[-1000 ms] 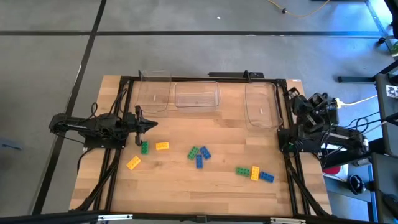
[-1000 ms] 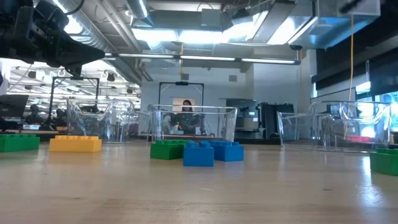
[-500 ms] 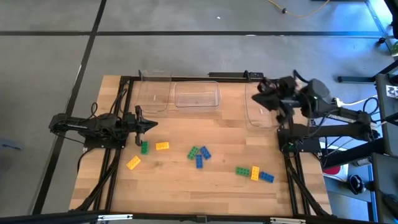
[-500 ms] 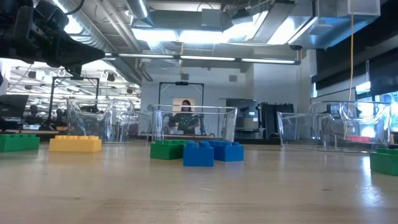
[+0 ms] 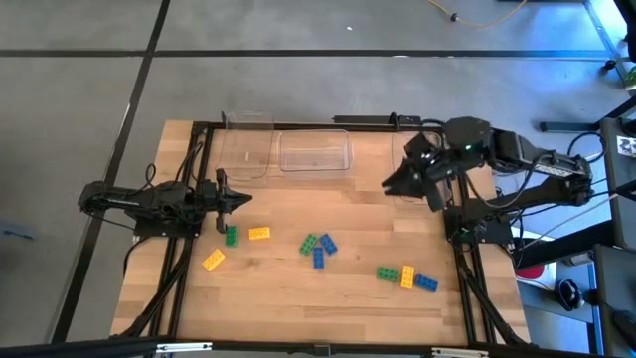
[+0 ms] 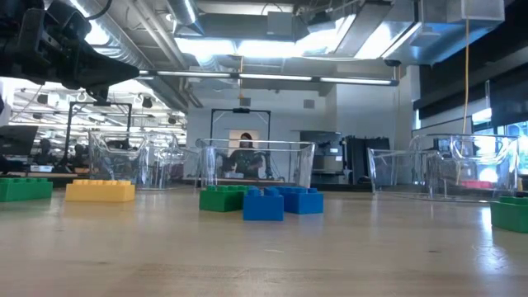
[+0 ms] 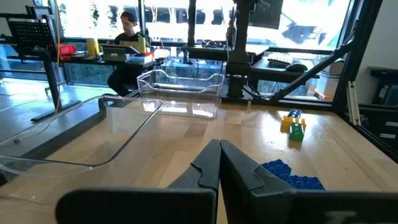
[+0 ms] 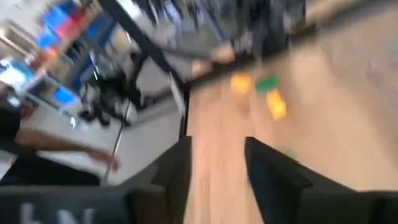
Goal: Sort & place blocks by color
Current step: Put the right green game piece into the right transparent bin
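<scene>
Wooden table (image 5: 298, 298) | blocks (image 5: 318, 247) scattered | left jaws clenched | right jaws parted, empty

The blocks show three plain colours with studded tops: just ahead of the dark left gripper (image 5: 241, 200) lie a green block (image 5: 231, 236) and a yellow block (image 5: 259, 234), with another yellow block (image 5: 213, 261) a little farther off. Between the two grippers a green block (image 5: 309, 243) touches two blue blocks (image 5: 322, 251), and nearer the black right gripper (image 5: 397, 181) a row runs green, yellow, blue (image 5: 406, 275). The table (image 5: 288, 308) is pale wood with a fine plank grain, framed in black, and the bins (image 5: 314, 151) beyond the grippers are clear and colourless.
</scene>
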Robot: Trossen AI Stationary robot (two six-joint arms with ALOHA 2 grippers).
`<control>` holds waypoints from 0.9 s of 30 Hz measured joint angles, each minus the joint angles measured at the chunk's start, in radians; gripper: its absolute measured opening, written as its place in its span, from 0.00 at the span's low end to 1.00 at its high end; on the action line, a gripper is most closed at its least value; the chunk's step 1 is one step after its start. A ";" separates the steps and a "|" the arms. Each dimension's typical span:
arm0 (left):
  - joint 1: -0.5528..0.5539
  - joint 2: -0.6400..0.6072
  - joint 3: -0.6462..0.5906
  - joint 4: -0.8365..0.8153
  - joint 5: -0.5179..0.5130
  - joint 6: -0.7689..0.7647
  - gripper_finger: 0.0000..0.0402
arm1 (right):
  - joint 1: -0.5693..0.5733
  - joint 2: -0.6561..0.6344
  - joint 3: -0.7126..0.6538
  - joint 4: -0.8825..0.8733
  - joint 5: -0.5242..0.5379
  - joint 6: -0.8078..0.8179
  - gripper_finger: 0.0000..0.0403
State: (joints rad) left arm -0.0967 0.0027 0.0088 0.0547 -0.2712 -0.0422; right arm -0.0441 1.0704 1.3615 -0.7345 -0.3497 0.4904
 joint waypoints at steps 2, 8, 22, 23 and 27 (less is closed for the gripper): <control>0.000 0.000 0.000 0.000 0.000 0.000 0.00 | 0.036 0.022 0.022 -0.084 -0.019 0.031 0.45; 0.000 0.000 0.000 0.000 0.000 0.000 0.00 | 0.177 0.089 0.025 -0.318 0.007 0.141 0.52; 0.000 0.000 0.000 0.000 0.000 0.000 0.00 | 0.454 0.389 0.011 -0.529 0.253 0.276 0.52; 0.000 0.000 0.000 0.000 0.000 0.000 0.00 | 0.469 0.411 -0.003 -0.528 0.265 0.294 0.52; 0.000 0.000 0.000 0.000 0.000 0.000 0.00 | 0.507 0.486 -0.080 -0.505 0.244 0.366 0.52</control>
State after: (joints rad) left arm -0.0966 0.0026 0.0089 0.0546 -0.2713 -0.0418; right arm 0.4631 1.5560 1.2815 -1.2399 -0.1057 0.8562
